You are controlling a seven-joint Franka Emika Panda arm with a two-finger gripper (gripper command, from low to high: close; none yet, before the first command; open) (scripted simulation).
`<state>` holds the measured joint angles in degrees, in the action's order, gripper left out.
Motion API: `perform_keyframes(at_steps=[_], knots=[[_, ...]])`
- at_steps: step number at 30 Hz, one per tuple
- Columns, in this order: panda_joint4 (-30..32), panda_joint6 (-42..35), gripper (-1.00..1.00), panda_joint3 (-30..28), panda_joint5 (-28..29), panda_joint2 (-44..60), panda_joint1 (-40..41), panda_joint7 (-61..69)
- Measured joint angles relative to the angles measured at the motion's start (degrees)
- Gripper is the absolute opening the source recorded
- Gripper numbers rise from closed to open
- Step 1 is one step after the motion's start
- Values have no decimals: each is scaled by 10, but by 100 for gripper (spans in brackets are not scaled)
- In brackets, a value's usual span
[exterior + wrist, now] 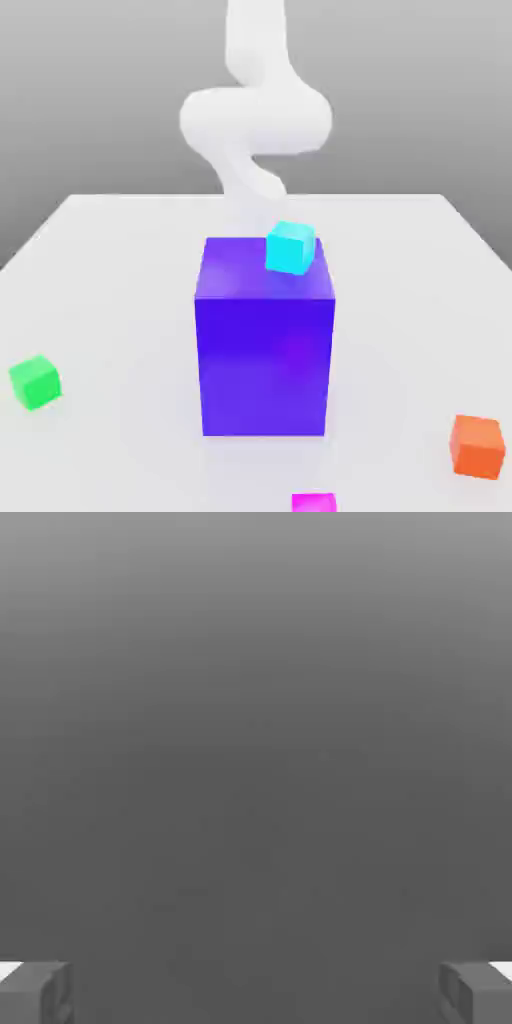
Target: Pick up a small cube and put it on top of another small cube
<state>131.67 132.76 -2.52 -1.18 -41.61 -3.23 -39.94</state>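
The jaws stand wide with nothing between them, one finger [35, 992] at each edge of the hand view over plain grey. In the exterior view a cyan cube [290, 248] rests tilted on top of a big purple block [264, 350] mid-desk [110, 270]. A green cube [35, 381] lies well off toward the exterior view's left, an orange cube [476, 446] toward its right, a magenta cube [313, 502] in front.

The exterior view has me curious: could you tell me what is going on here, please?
A white robot arm rises behind a big purple block in the middle of a pale table. Its gripper is open and holds nothing. A small cyan cube sits on the purple block's top. A green cube, an orange cube and a magenta cube lie apart on the table, so no small cube is stacked on another yet.
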Motion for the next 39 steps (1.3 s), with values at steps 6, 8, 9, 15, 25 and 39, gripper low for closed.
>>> perform_keyframes(at_steps=[6, 8, 9, 15, 25, 39], knots=[[-3, 24, 0, -59, -36, 103, -73, 150], [-4, 32, 0, -77, -50, 137, -95, 200], [-4, 36, 0, -86, -57, 154, -106, 225], [-7, 58, 0, -122, -107, 256, -153, 381], [-12, 97, 0, -128, -173, 424, -183, 629], [-8, 181, 0, -110, -104, 620, -180, 864]])
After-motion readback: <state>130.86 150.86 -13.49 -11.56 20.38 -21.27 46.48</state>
